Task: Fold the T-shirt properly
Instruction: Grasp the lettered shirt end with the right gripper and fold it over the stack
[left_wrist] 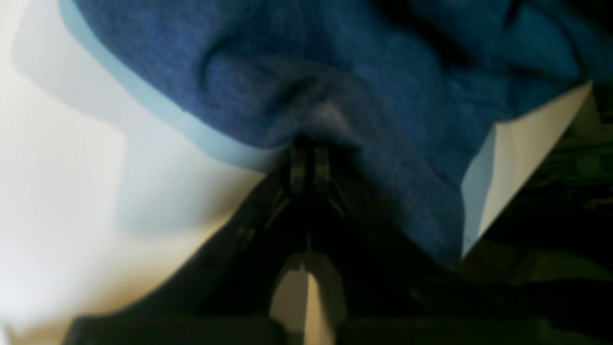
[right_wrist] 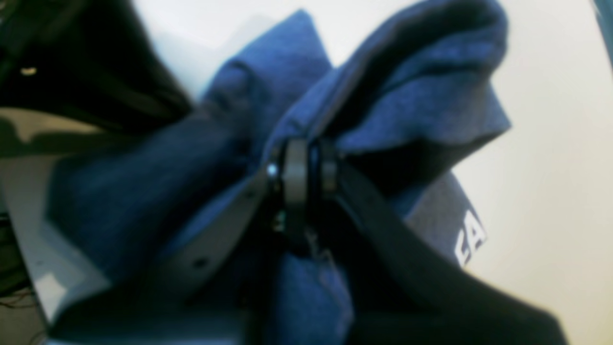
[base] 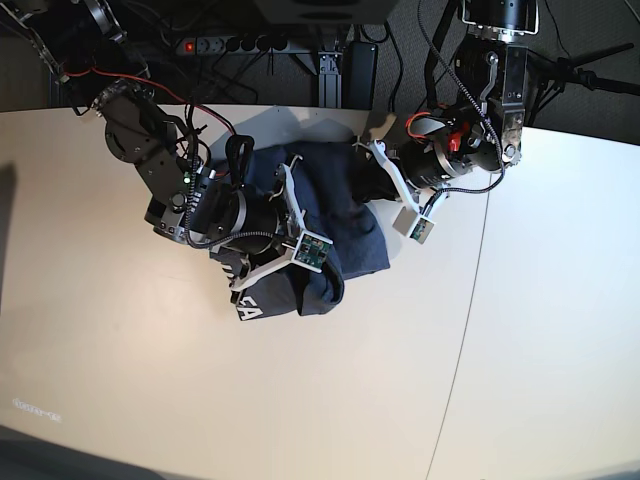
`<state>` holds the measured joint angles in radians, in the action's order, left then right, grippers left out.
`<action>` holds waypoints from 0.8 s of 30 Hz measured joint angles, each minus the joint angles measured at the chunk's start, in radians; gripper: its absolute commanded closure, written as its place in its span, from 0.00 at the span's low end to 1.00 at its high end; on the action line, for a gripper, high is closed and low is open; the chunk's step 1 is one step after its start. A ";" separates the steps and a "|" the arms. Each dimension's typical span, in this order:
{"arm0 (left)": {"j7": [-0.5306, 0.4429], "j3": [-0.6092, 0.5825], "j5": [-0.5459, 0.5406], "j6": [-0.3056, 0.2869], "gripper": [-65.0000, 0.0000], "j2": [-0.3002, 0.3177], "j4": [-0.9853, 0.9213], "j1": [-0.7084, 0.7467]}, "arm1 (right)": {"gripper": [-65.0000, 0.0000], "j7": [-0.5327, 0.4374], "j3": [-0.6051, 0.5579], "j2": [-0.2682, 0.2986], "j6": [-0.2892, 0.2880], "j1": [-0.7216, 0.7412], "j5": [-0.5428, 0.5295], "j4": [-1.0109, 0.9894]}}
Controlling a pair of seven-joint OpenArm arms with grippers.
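Both the left gripper (left_wrist: pixel 309 143) and right gripper (right_wrist: pixel 306 165) pinch the bunched T-shirt (base: pixel 345 225), which needs spreading flat next.

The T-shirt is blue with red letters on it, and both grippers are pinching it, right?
Nearly. The letters are white, not red; the right wrist view shows them. The rest holds: the T-shirt is blue, and the left gripper and right gripper are both shut on it.

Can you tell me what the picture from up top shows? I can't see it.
Two robot arms each pinch a bunched-up blue T-shirt near the far edge of a pale table. White letters peek out underneath it.
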<state>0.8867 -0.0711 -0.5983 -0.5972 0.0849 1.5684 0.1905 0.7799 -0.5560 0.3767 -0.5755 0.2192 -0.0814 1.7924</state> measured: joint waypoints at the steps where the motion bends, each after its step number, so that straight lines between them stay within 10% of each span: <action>1: 0.008 0.001 -0.014 -0.005 1.00 0.013 0.000 0.000 | 1.00 -0.002 -0.004 0.000 0.000 0.006 0.011 -0.014; 19: 0.131 0.267 -0.229 -0.066 1.00 0.178 -0.005 0.034 | 1.00 -0.001 -0.214 -0.014 0.003 0.064 0.116 -0.051; 24: 0.138 0.268 -0.253 -0.067 1.00 0.176 -0.005 0.034 | 0.47 0.002 -0.214 -0.014 0.004 0.064 0.046 -0.063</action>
<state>1.0248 0.1967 -0.8513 -0.6640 0.2607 1.5635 0.2241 0.7818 -0.7700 0.3626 -0.5716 0.2829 -0.0357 1.7294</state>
